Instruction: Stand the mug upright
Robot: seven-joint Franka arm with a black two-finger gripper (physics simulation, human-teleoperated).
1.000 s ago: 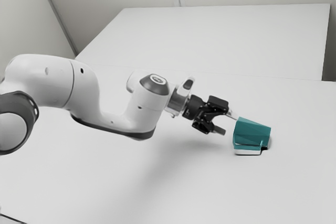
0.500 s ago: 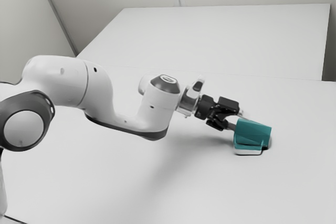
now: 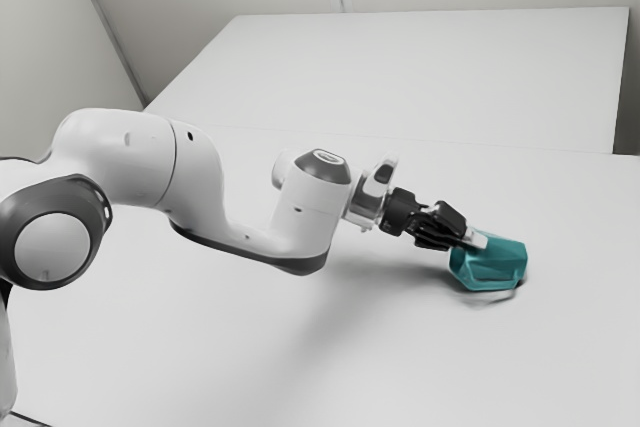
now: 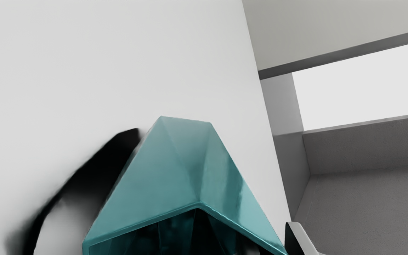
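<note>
And there's the change: half a second ago my gripper (image 3: 474,238) stood at the mouth with its fingers spread, and now they've drawn together, pinching the mug (image 3: 497,265) by its wall. In the wrist view one finger (image 4: 298,236) is outside, against the rim (image 4: 198,204), and what looks like the other is in the dark of the mouth, so I take this as a real grip

The mug has moved with it! It has rolled about its length and shifted a touch toward the exterior view's right, and its shadow (image 3: 490,299) now peeps out below the body. Part of it may be off the table (image 3: 300,347); whether it is wholly clear, I can't tell

It's still on its side, though, mouth toward me, base pointing to the exterior view's right, out in the right-hand part of the table and well in from the far edge (image 3: 400,140). Not upright, then, but I've got something to turn it with. What this calls for, I reckon, is room underneath, then a swing to bring the base down and the mouth up. Careful: with just the wall pinched, it could pivot or slip as it turns
</note>
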